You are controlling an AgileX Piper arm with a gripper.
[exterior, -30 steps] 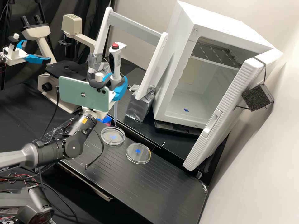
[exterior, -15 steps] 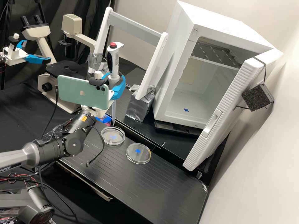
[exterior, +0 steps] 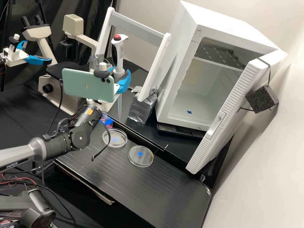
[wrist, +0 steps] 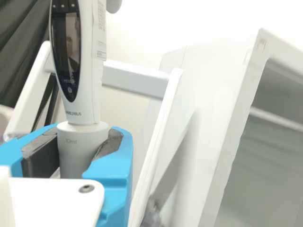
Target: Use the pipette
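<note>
- Arm (exterior: 58, 147): comes in from the high view's left edge, forearm (exterior: 20, 156) slanting slightly upward.
- Wrist (exterior: 83, 122): bent more steeply up toward the gripper (exterior: 118, 79).
- Gripper: raised, closed in a firm hold.
- Fingers (wrist: 116, 177): blue, partly apart, pressing inward from both sides.
- Pads (wrist: 41, 156): dark, lining the fingers' inner faces, turned toward each other.

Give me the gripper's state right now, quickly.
Gripper: closed on the pipette, holding it upright between its two blue fingers.
</note>
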